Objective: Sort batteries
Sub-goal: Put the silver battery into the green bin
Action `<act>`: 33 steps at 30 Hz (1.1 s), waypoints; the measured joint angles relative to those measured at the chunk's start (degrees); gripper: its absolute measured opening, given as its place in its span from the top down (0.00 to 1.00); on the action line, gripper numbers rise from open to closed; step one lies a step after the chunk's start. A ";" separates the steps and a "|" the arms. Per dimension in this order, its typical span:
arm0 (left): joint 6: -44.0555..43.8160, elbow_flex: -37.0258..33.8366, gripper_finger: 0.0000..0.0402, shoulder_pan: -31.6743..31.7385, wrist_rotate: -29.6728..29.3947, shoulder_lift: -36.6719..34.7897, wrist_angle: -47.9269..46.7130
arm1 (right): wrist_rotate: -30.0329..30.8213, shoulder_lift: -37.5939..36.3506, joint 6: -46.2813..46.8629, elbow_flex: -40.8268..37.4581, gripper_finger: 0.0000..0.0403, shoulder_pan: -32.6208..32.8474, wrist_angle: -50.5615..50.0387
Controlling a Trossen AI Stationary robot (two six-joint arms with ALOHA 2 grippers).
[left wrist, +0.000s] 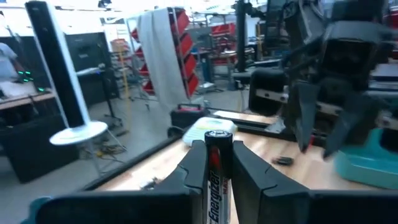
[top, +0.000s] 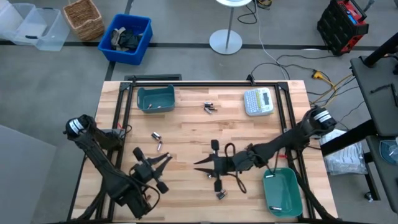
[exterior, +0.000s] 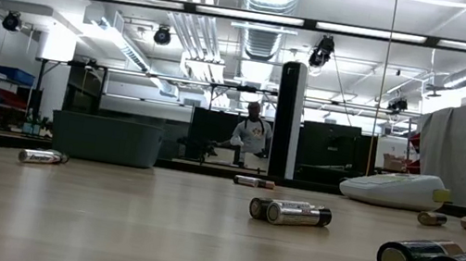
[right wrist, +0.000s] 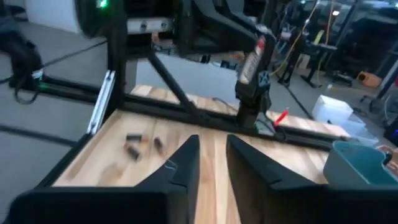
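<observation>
Two dark grippers meet at the high view's lower centre. Your left gripper point(left wrist: 214, 163) clamps one black cylindrical Energizer battery point(left wrist: 217, 168) upright; your right gripper point(right wrist: 212, 163) stands slightly parted and empty. Loose small batteries point(top: 209, 107) lie scattered across the pale wooden table point(top: 186, 134). Expect light, rigid, smooth cells that roll; grip mid-barrel.

Two dark, black-cabled arms point(top: 106, 168)
</observation>
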 joint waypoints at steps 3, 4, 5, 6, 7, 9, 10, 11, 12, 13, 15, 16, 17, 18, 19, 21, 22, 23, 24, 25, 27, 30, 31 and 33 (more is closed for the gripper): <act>2.64 0.96 0.94 1.04 0.04 0.12 0.09 | 0.02 2.69 -0.40 3.21 0.74 -0.84 0.53; 2.96 1.16 0.94 1.26 0.04 0.12 0.14 | 0.00 3.58 -0.42 4.35 0.72 -1.16 0.71; 3.05 1.35 0.94 1.44 0.04 0.12 0.11 | 0.00 4.35 -0.42 5.32 0.69 -1.50 0.71; 3.09 1.57 0.94 1.57 0.06 0.13 0.16 | 0.00 5.17 -0.42 6.35 0.66 -1.94 0.69; 3.11 1.79 0.94 1.60 0.07 0.14 0.17 | -0.02 5.90 -0.39 7.35 0.63 -2.39 1.02; 3.08 2.05 0.94 1.62 0.04 0.14 0.49 | -0.02 7.23 -0.38 8.90 0.58 -3.36 1.57; 3.11 2.08 0.94 1.62 0.04 0.14 0.78 | 0.00 7.75 -0.35 9.66 0.56 -3.85 1.65; 3.11 2.08 0.94 1.62 0.08 0.14 0.84 | -0.08 8.39 -0.29 10.46 0.54 -4.31 1.96; 3.09 2.08 0.94 1.62 0.09 0.14 1.07 | -0.42 8.99 -0.12 11.21 0.52 -4.78 2.14; 3.10 2.08 0.94 1.62 0.07 0.14 1.21 | -1.04 9.58 0.01 11.87 0.50 -5.20 2.58; 3.10 2.08 0.94 1.62 0.09 0.14 1.52 | -4.41 10.85 0.01 13.33 0.47 -6.13 3.04; 3.09 2.08 0.94 1.62 0.08 0.22 1.72 | -6.20 11.46 0.02 14.21 0.47 -6.53 3.08; 3.10 2.08 0.94 1.64 0.09 0.27 1.67 | -7.78 12.04 0.04 14.98 0.46 -6.88 3.11; 3.11 2.08 0.94 1.64 0.09 0.30 1.70 | -8.45 12.54 0.03 15.72 0.45 -7.19 3.13; 3.11 2.08 0.94 1.62 0.09 0.30 1.72 | -8.92 13.13 -0.10 16.45 0.45 -7.41 3.13; 3.10 2.08 0.94 1.64 0.10 0.30 2.12 | -9.08 13.90 -0.82 17.48 0.45 -7.69 3.14; 3.09 2.08 0.93 1.63 0.09 0.30 2.17 | -9.21 14.05 -1.46 17.75 0.46 -7.82 2.78; 3.11 2.08 0.93 1.62 0.12 0.30 2.15 | -9.40 14.44 -1.85 18.13 0.46 -7.88 3.02; 3.11 2.08 0.92 1.63 0.11 0.30 2.17 | -9.49 14.75 -2.25 18.60 0.47 -7.96 3.34; 3.09 2.08 0.92 1.64 0.11 0.30 2.16 | -9.51 14.80 -2.50 18.76 0.47 -7.97 3.21; 3.11 2.08 0.92 1.64 0.11 0.32 2.19 | -9.51 14.82 -2.50 19.14 0.49 -8.09 3.17; 3.09 2.08 0.92 1.63 0.11 0.32 2.28 | -9.51 14.94 -2.45 19.39 0.51 -8.32 3.19; 3.09 2.08 0.93 1.64 0.12 0.32 2.32 | -9.51 15.00 -2.43 19.40 0.52 -8.38 3.17; 3.10 2.08 0.93 1.64 0.11 0.32 2.56 | -9.53 15.02 -2.49 19.41 0.54 -8.60 2.95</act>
